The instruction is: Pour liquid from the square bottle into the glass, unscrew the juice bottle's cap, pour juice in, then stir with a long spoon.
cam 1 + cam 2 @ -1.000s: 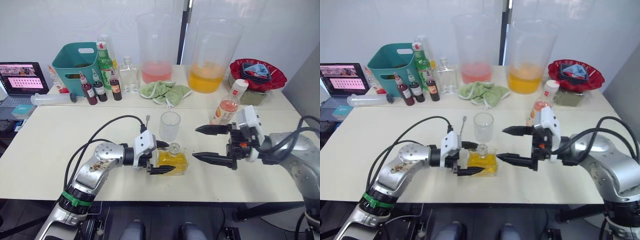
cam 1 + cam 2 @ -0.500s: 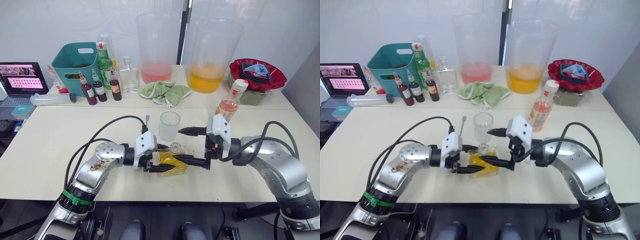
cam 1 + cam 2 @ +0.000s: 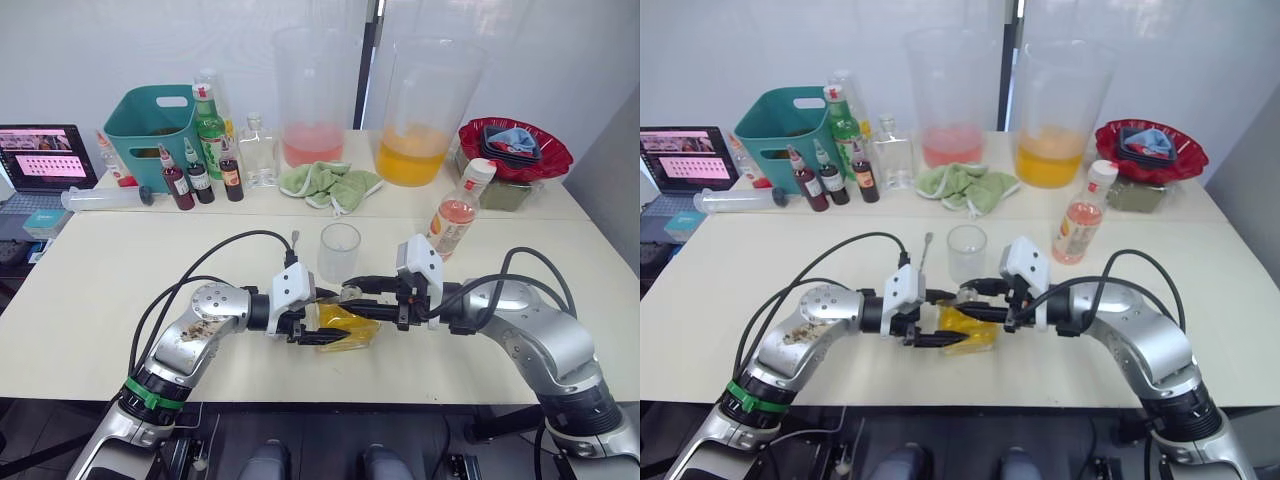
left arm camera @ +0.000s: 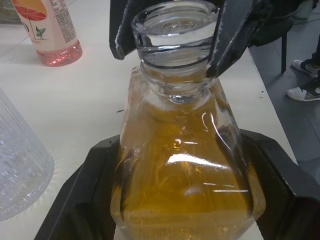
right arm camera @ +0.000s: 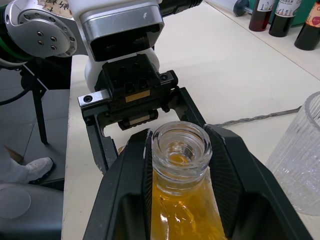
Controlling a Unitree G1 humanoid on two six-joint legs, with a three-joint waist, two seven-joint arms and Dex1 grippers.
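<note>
Left gripper (image 3: 318, 322) clamps squat square bottle (image 4: 182, 170); right gripper (image 5: 180, 150) pinches its neck. Hold steady near frosted glass (image 3: 339, 251) at twelve o'clock.

Square bottle (image 3: 345, 325) of yellow liquid (image 4: 182, 195), tilted, near the table's front. Empty glass (image 3: 339, 252) upright just behind it; long spoon (image 3: 924, 252) flat beside the glass; capped juice bottle (image 3: 457, 212) upright, further right.
</note>
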